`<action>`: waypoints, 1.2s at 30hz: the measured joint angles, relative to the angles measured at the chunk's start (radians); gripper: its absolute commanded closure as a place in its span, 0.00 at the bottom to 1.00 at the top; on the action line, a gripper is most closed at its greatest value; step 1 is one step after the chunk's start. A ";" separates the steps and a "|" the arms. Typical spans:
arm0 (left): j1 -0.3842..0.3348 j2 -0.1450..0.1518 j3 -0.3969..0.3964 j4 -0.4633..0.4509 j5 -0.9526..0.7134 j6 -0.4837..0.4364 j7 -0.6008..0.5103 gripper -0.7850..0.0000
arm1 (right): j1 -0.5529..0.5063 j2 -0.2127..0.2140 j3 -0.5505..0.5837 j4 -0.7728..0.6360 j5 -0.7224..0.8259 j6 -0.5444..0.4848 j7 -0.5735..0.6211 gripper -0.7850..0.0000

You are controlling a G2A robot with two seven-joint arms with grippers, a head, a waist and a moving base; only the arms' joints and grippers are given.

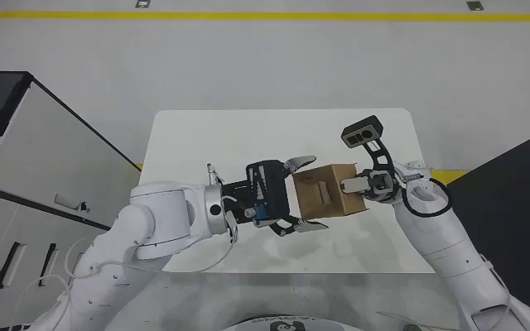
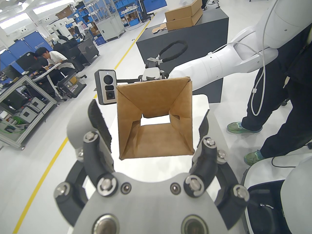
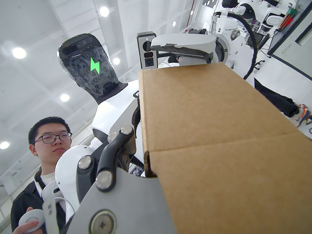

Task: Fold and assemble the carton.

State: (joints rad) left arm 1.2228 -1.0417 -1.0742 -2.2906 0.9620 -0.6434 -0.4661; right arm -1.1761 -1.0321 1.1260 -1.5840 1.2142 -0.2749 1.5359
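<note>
The carton (image 1: 331, 192) is plain brown cardboard with no print, shaded darker inside its open end. The bench (image 1: 190, 141) under it is white. The left pincer (image 1: 313, 192) has a silver plate, black links and pale grey fingers lined with black pads (image 2: 98, 120). The right pincer (image 1: 358, 184) is white and grey with dark links. The floor (image 1: 265, 66) is light grey, crossed by a yellow line (image 1: 265, 15)

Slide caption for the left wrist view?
Open left gripper faces the open carton, held at its far end by the right gripper.
</note>
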 measured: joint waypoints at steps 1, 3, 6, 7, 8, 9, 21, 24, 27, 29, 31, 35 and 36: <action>0.000 0.000 0.000 0.000 -0.001 0.001 -0.001 0.18 | -0.001 0.000 0.001 0.000 0.000 0.001 0.000 1.00; -0.001 0.000 0.001 -0.002 -0.001 0.004 -0.002 0.18 | -0.003 -0.001 0.005 -0.001 0.001 0.003 0.000 1.00; -0.001 0.000 0.001 -0.004 -0.001 0.006 -0.003 0.09 | -0.007 -0.003 0.010 -0.004 0.004 0.005 0.000 1.00; -0.001 0.000 0.001 -0.005 -0.002 0.007 -0.003 0.06 | -0.008 -0.003 0.012 -0.004 0.004 0.006 0.000 1.00; -0.001 0.000 0.002 -0.006 -0.002 0.007 -0.003 0.06 | -0.010 -0.003 0.014 -0.005 0.004 0.007 0.000 1.00; -0.001 0.000 0.002 -0.007 -0.003 0.008 -0.004 0.07 | -0.011 -0.003 0.016 -0.006 0.003 0.007 0.000 1.00; 0.006 0.001 -0.001 -0.016 -0.007 0.004 -0.007 0.25 | -0.030 -0.008 0.034 -0.020 -0.003 0.016 0.000 1.00; 0.009 0.001 -0.001 -0.017 -0.006 0.004 -0.011 0.19 | -0.033 -0.009 0.037 -0.025 -0.004 0.017 0.000 1.00; 0.011 0.002 -0.001 -0.019 -0.005 0.005 -0.011 0.17 | -0.036 -0.010 0.040 -0.028 -0.006 0.018 0.000 1.00; 0.012 0.002 0.000 -0.020 -0.005 0.006 -0.011 0.19 | -0.038 -0.011 0.042 -0.028 -0.008 0.018 0.000 1.00; 0.012 0.002 0.000 -0.021 -0.004 0.006 -0.012 0.19 | -0.040 -0.011 0.046 -0.028 -0.009 0.018 0.000 1.00; 0.011 0.002 0.001 -0.021 -0.002 0.009 -0.013 0.14 | -0.045 -0.012 0.054 -0.024 -0.012 0.021 0.000 1.00; 0.011 0.002 0.001 -0.021 -0.002 0.009 -0.013 0.15 | -0.045 -0.012 0.056 -0.023 -0.012 0.021 0.000 1.00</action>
State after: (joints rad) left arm 1.2340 -1.0401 -1.0732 -2.3117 0.9601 -0.6339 -0.4790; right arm -1.2212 -1.0439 1.1818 -1.6068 1.2018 -0.2534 1.5359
